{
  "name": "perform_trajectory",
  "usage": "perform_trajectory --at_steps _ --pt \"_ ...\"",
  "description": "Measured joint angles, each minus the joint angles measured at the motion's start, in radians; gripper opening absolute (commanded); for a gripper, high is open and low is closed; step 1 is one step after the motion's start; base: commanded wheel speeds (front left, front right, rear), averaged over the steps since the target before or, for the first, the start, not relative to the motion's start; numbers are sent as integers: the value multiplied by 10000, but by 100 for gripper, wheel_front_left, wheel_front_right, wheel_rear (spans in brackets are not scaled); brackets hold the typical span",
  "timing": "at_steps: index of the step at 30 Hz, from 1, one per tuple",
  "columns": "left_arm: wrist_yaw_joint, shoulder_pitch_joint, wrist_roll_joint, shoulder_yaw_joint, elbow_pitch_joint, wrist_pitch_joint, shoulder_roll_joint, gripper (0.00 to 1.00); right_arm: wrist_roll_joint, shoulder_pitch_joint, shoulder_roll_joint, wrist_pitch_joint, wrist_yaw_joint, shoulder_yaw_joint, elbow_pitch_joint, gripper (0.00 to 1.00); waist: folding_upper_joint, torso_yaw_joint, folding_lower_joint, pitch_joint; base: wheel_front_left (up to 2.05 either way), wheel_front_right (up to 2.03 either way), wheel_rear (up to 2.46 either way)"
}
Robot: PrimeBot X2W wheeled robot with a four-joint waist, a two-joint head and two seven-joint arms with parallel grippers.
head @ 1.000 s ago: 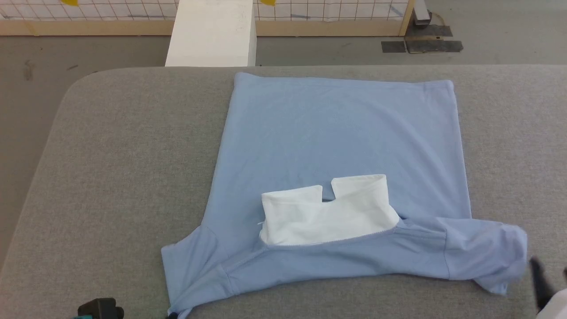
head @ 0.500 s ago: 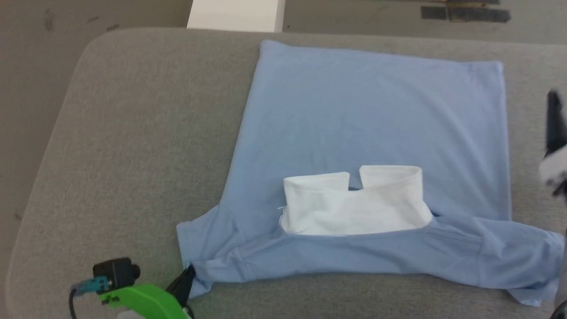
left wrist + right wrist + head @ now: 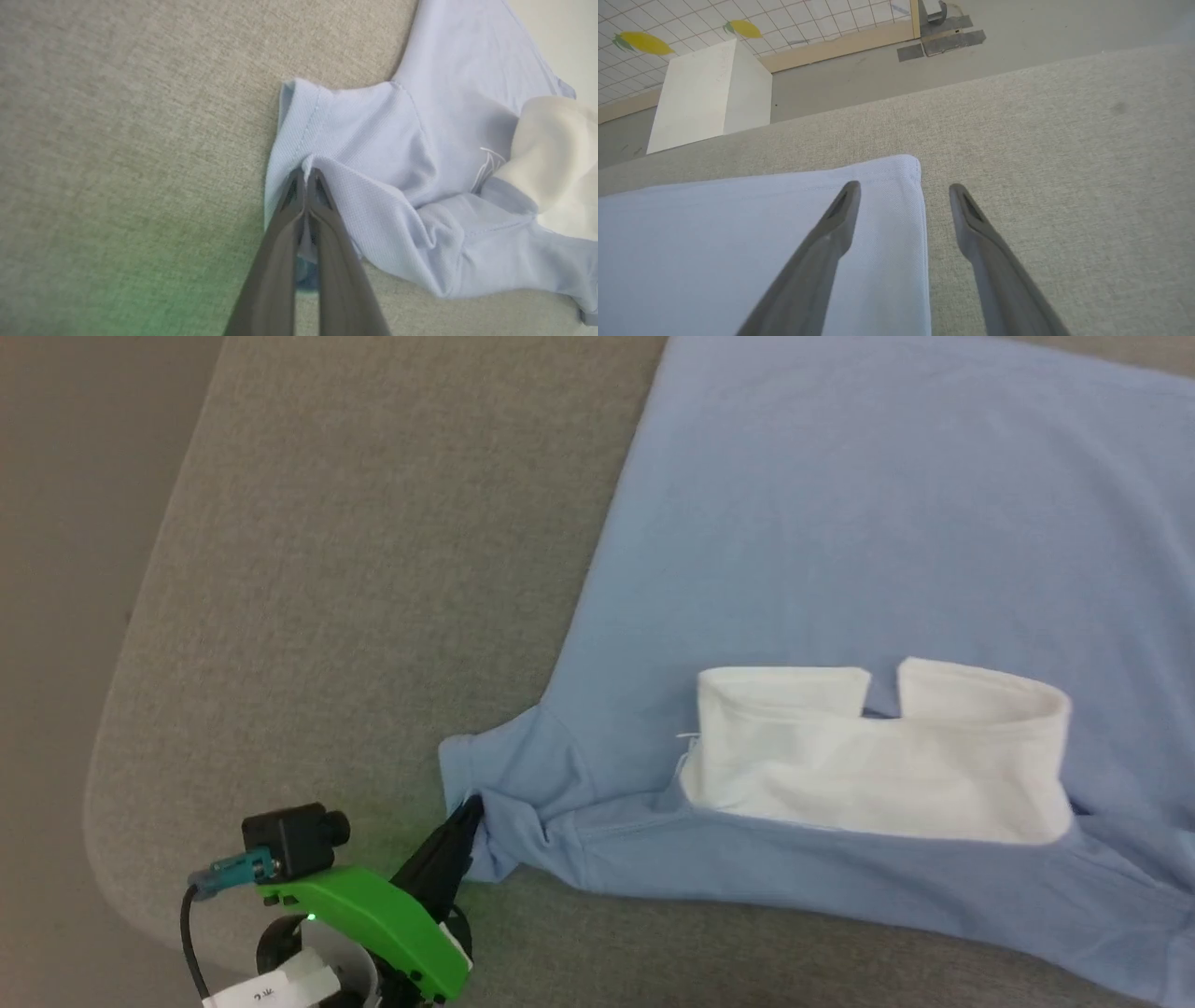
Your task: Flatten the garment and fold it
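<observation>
The garment (image 3: 840, 523), a light-blue knit top, lies spread on the grey padded table (image 3: 355, 541), its white section (image 3: 878, 756) folded over near the neck. My left gripper (image 3: 470, 814) is shut on the hem of the near left sleeve (image 3: 336, 140), bunching the cloth at its tips (image 3: 306, 175). In the right wrist view my right gripper (image 3: 903, 191) hangs open above a far corner of the garment (image 3: 896, 177): one finger (image 3: 840, 210) is over the cloth, the other over bare table.
The table's rounded left edge (image 3: 149, 644) drops to the floor (image 3: 56, 523). Beyond the far edge stand a white box (image 3: 700, 93) and a tiled wall panel with a wooden base (image 3: 831, 51). Dark tape patches (image 3: 943, 42) mark the floor.
The head camera has tilted down and swung left, so the whole picture has shifted. My left gripper still pinches the left sleeve. The right gripper has left the head view.
</observation>
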Motion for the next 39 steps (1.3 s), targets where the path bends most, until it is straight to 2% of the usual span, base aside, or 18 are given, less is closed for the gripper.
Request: perform_trajectory --at_steps 7,9,10,11,12,15,18,21,24,28,31,35,39 --pt "-280 -250 -4 -52 -12 -270 -197 0 -1478 -451 268 2006 0 -903 -986 100 0 722 0 932 0 0 0" --pt "-343 -270 -6 -46 -15 -355 -221 0 -1739 -525 337 2397 0 -1062 -1335 49 0 876 0 1135 0 0 0" --pt "-360 -286 -6 -33 -15 -407 -221 0 -1808 -592 353 2581 0 -1129 -1555 29 0 948 0 1238 0 0 0" --pt "-364 -296 -6 -31 -21 -441 -222 0 -1847 -640 357 2711 0 -1152 -1749 17 0 1008 0 1326 0 0 0" --pt "-370 -304 -6 -31 -29 -447 -226 0 -1883 -650 355 2777 0 -1149 -1885 0 0 1048 0 1386 0 0 0" --pt "-372 -335 -6 -2 -8 -487 -221 0 -1818 -603 412 2763 -2 -1126 -2232 0 0 1122 1 1468 0 0 0" --pt "-368 -347 -4 -10 71 -506 -213 0 -1340 -121 232 2102 0 -673 -2332 0 0 1105 0 1367 0 0 0" --pt "-355 -338 0 -6 198 -497 -167 0 -518 879 -253 702 0 163 -2401 0 0 1047 1 1122 0 0 0" --pt "-203 -244 4 38 313 -420 -40 0 391 2104 -1012 -853 2 959 -2510 0 0 949 1 778 0 0 0" --pt "25 119 4 123 328 -291 194 0 1300 4074 -1561 -2468 4 1730 -2773 0 0 707 0 179 0 0 0" --pt "190 485 2 205 295 -155 359 0 1661 5550 -1764 -3024 4 2186 -3185 0 0 420 0 -324 0 0 0" --pt "403 855 -2 324 157 -52 543 0 1732 7041 -1879 -3505 4 2150 -3760 0 0 -67 -1 -909 0 0 0" --pt "591 1102 -6 414 -25 21 675 0 1916 8264 -1496 -3375 4 1814 -4054 0 0 -675 -1 -1389 0 0 0"
